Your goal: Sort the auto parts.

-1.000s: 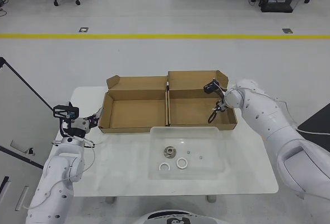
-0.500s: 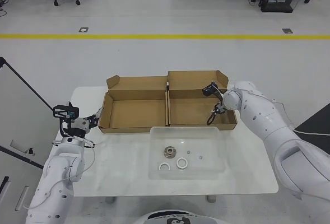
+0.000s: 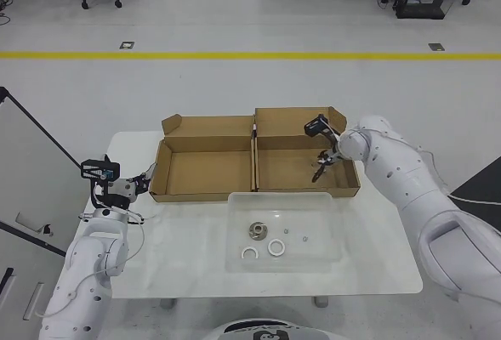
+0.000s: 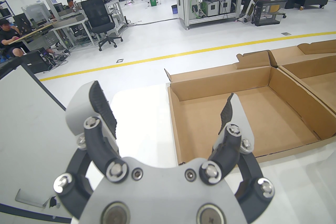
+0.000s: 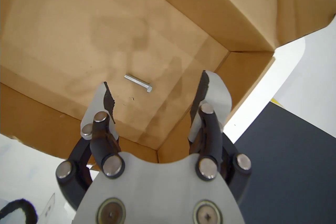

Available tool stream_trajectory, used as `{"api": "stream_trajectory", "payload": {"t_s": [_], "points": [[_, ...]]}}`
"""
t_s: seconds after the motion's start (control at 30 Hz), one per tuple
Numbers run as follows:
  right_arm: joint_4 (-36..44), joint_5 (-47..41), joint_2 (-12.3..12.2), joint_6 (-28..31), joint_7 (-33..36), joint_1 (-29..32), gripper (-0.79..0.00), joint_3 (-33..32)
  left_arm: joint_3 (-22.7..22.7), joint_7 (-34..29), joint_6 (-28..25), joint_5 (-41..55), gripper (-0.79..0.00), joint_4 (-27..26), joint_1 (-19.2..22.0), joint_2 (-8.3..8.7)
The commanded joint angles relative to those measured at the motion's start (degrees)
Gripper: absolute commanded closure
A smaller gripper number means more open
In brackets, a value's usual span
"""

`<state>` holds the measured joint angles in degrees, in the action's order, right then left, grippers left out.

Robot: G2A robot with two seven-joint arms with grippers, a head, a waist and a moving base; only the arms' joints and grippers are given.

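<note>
**A:** Top view first: what can't you make out?

**B:** The bolt [image 5: 138, 83]. From above it is too small to find, and the right gripper [image 3: 320, 161] hangs over that spot in the right cardboard box [image 3: 288, 116]. The small bits in the clear tray [image 3: 233, 204] at 6 o'clock on the table [image 3: 190, 255] are also hard to name. I can tell a metal ring [image 3: 255, 228], a white ring [image 3: 276, 247] and a white half ring [image 3: 250, 252], but not the specks beside them.

**A:** So where is the bolt?

**B:** The right wrist view shows it flat on the floor of the right box, which sits at 1 o'clock on the table. Its long axis runs roughly along the nearest box wall. The head end is closer to the fingers and the shank points away towards the box's middle.

**A:** And the grippers?

**B:** The right one is spread wide and carries nothing. It hangs above the box floor near a corner and is clear of the bolt. The left gripper [image 4: 162, 93] is also parted and bare, at 9 o'clock by the table edge, just beside the left cardboard box [image 3: 207, 170].
</note>
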<state>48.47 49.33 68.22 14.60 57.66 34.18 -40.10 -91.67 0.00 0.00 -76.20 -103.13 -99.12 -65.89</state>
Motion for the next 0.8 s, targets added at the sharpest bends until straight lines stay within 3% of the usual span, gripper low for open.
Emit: {"api": "stream_trajectory", "payload": {"t_s": [0.0,0.3,0.57,0.77], "points": [[1.99,0.04,-0.46,0.52,0.27,0.24,-0.785,-1.00,0.00,0.00,0.00,0.00,-0.785,0.00,0.00,0.00],[19.98,-1.63,-4.43,4.98,6.11,5.11,-0.785,-9.31,0.00,0.00,0.00,0.00,-0.785,0.00,0.00,0.00],[40.82,-6.14,-8.56,9.04,16.28,14.37,-0.785,-19.48,0.00,0.00,0.00,0.00,-0.785,0.00,0.00,0.00],[50.83,-8.38,-10.58,10.50,21.53,20.38,-0.785,-22.94,0.00,0.00,0.00,0.00,-0.785,0.00,0.00,0.00]]}}
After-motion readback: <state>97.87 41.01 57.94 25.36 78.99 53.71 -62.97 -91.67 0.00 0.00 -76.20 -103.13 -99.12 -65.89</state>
